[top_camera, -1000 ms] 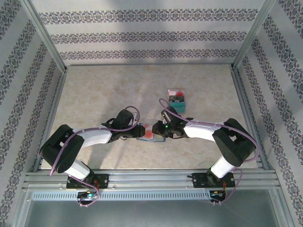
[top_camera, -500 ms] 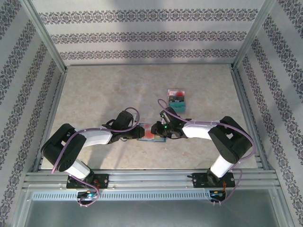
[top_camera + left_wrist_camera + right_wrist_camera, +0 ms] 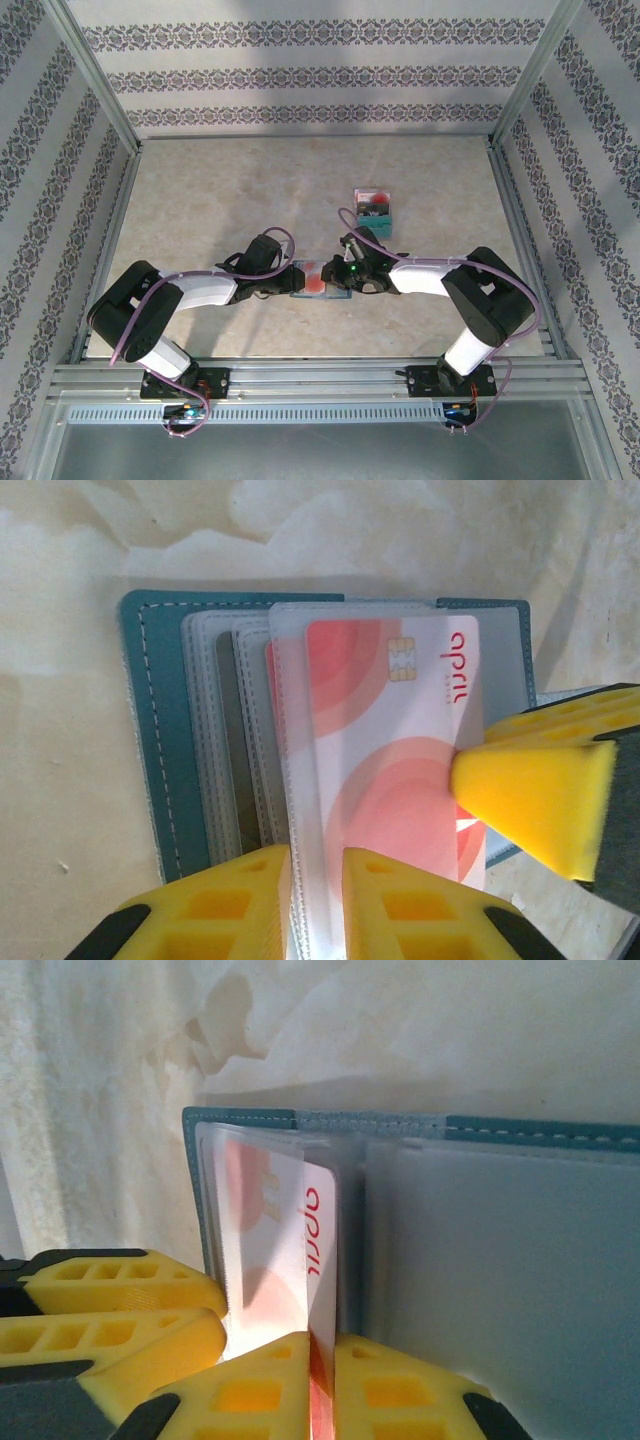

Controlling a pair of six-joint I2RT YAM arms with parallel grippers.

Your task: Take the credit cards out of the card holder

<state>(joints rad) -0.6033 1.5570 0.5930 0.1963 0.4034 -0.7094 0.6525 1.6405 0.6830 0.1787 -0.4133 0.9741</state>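
The card holder [image 3: 312, 279] lies open on the table between both grippers, teal with clear pockets [image 3: 160, 730]. A red-orange credit card [image 3: 390, 740] sticks partly out of the top pocket. My left gripper [image 3: 315, 905] is closing around the near edge of that clear pocket flap. My right gripper [image 3: 322, 1390] is still partly open around the edge of the red-orange card [image 3: 290, 1240], which stands edge-on between its pads. One right fingertip [image 3: 530, 795] shows against the card's side in the left wrist view. The left fingers [image 3: 110, 1305] show at lower left in the right wrist view.
A small pile of loose cards [image 3: 374, 211], teal with red and dark on top, lies on the table beyond the right gripper. Metal frame rails [image 3: 320, 375] run along the near edge, and patterned walls enclose the table.
Both grippers have narrowed, the left around the pocket flap and the right around the card's edge. The right gripper has hardly moved.
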